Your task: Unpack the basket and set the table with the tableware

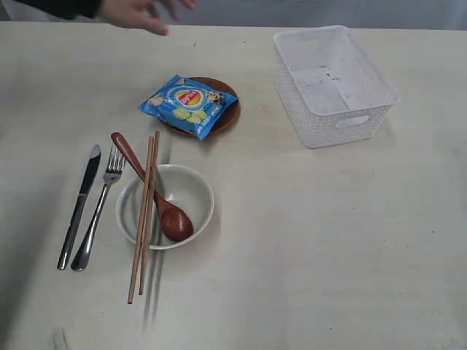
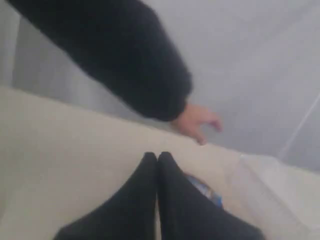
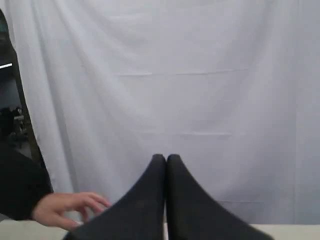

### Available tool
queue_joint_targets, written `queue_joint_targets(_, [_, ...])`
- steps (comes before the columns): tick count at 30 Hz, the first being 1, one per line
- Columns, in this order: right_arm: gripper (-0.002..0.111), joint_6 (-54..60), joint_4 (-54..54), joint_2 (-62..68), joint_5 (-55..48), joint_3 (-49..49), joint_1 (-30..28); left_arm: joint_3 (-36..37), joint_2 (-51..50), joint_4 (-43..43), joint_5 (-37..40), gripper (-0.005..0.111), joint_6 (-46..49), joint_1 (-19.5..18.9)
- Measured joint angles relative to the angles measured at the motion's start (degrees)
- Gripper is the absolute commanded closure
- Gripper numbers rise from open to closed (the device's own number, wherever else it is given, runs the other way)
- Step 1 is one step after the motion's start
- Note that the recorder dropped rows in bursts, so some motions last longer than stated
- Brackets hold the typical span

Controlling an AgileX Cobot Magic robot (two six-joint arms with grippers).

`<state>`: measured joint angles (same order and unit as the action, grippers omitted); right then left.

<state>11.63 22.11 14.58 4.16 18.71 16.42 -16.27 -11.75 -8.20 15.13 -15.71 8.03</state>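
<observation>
Claws come nearest: the left claw (image 2: pixel 157 156) has its two black fingers pressed together on nothing, and the right claw (image 3: pixel 166 157) is the same, empty and facing outward. Just past the left claw's tips lies the blue snack bag (image 2: pixel 202 187) on the brown plate (image 1: pixel 228 115). The white basket (image 1: pixel 336 125) stands farther out, apparently emptied.

Neither claw's own camera shows the rest. The knife (image 1: pixel 79 208) and fork (image 1: pixel 101 208) lie flat side by side, with the chopsticks (image 1: pixel 144 219) across the bowl (image 1: pixel 191 191) and the spoon (image 1: pixel 149 189) resting in it. The steel pieces are likely stiff, thin and slippery, best pinched mid-handle. The chopsticks would roll. The bowl looks breakable and suits a rim grip. No cup shows.

The table (image 1: pixel 328 240) is pale, smooth and faintly grained. Beyond it a dark-sleeved hand (image 1: pixel 139 13) hovers at the far edge, before a white curtain (image 3: pixel 200 75).
</observation>
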Motion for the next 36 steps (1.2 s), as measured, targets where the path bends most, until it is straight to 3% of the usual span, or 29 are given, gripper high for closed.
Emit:
queue_joint_targets(7, [0.109, -0.11, 0.51, -5.14, 0.41, -1.92, 0.00, -20.72, -26.65, 11.34, 22.69, 0.104, 0.63, 0.00])
queue_joint_targets(10, [0.109, -0.11, 0.75, -5.34, 0.27, -1.92, 0.00, -28.06, -37.55, 15.20, 31.81, 0.089, 1.17, 0.00])
queue_joint_targets(14, [0.109, -0.11, 0.75, -5.34, -0.22, -1.92, 0.00, -34.73, -50.62, 19.42, 41.02, 0.058, 2.03, 0.00])
queue_joint_targets(16, [0.109, -0.24, 0.75, -5.34, -0.74, -1.92, 0.00, -36.68, -55.73, 20.68, 44.18, 0.054, 2.32, 0.00])
queue_joint_targets(23, [0.109, -0.77, 0.75, -5.34, -1.26, -1.92, 0.00, -38.10, -66.68, 26.49, 46.31, 0.054, 0.50, 0.00])
queue_joint_targets(28, [0.109, -1.16, 0.75, -5.34, -1.26, -1.92, 0.00, -38.10, -69.71, 27.63, 44.12, 0.054, -1.41, -3.95])
queue_joint_targets(33, [0.109, -1.16, 0.88, -5.34, -1.37, -1.92, 0.00, -37.84, -71.45, 17.37, 38.60, 0.054, 3.52, -10.84])
queue_joint_targets(36, [0.109, -1.16, 0.88, -5.34, -1.37, -1.92, 0.00, -37.06, -73.28, 13.96, 35.50, 0.054, 6.36, -12.21])
